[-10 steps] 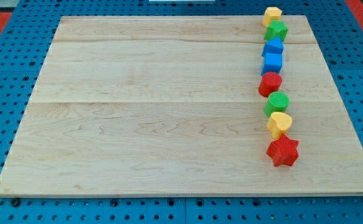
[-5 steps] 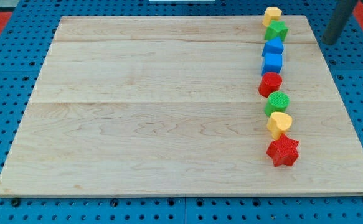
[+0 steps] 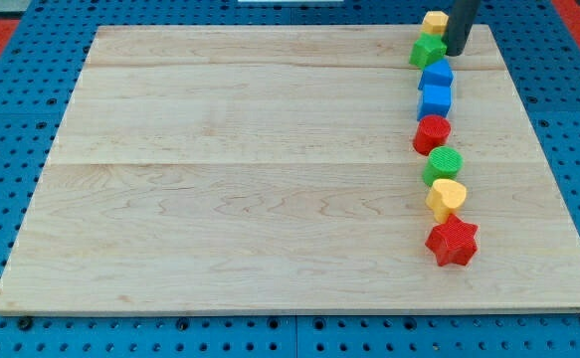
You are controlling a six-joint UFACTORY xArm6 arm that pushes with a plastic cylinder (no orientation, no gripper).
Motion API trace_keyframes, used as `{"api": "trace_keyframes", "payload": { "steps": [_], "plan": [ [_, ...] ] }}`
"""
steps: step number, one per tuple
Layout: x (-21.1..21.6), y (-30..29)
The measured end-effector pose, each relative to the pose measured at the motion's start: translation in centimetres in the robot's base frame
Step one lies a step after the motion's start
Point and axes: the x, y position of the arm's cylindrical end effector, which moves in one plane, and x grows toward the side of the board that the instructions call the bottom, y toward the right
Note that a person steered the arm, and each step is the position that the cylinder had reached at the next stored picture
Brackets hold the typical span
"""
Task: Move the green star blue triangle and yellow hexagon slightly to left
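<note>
Blocks stand in a column at the wooden tabletop (image 3: 250, 179)'s three o'clock side. My tip (image 3: 455, 52) touches the green star block (image 3: 428, 50) at its three o'clock; yellow hexagon block (image 3: 434, 22) at twelve, blue triangle block (image 3: 436, 74) at six. No pincer exists on this rod.

One camera looks down at a slant over the whole wooden board (image 3: 270, 179).

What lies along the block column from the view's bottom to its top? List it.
red star → yellow block → green round block → red round block → blue cube → blue triangle → green star → yellow hexagon
</note>
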Motion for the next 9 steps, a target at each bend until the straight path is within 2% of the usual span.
{"api": "trace_keyframes", "payload": {
  "steps": [2,3,4,5,6,8,9],
  "plan": [
    [0.9,12.8],
    [1.1,7.2],
    [3.9,8.0],
    [5.6,6.3],
    [5.6,1.9],
    [5.6,-1.6],
    [5.6,5.6]
  ]
}}
